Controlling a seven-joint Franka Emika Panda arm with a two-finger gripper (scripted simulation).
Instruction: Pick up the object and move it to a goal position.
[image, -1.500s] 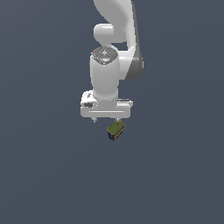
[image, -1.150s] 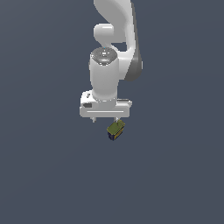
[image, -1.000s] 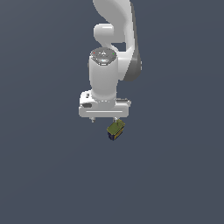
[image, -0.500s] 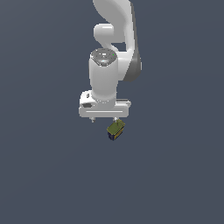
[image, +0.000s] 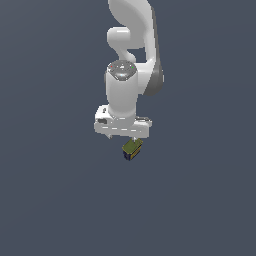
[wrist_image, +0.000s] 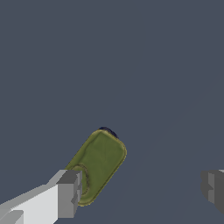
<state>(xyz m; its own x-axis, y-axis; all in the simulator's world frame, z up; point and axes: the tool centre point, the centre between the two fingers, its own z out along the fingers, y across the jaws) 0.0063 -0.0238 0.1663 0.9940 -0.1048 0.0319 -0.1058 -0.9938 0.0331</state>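
Object (image: 132, 148): one only, a small boxy block, olive-green on top, dark navy on its sides, with a yellow mark low on one face. In the exterior view it sits tilted directly under the white hand of the arm, toward that hand's side on the exterior view's right, and it is narrower than the hand above it. Whether it rests on the flat grey ground or hangs above it cannot be told from that view.

One arm (image: 131, 60), white, coming down from the top of the exterior view with its wrist pointing straight down. One gripper (wrist_image: 141, 189), with two grey fingers counted in the wrist view.

Wrist view, across the picture: first finger (wrist_image: 69, 194), grey pad on a white link, sits at the rounded end of the object (wrist_image: 98, 165) and overlaps its edge; then the olive top of the block, long and rounded, lying at a slant away from that finger; then bare grey ground; then the second finger (wrist_image: 213, 186), well apart from the block. Jaws stand wide apart, with nothing clamped between them; only one finger is at the block, and true contact there cannot be confirmed.
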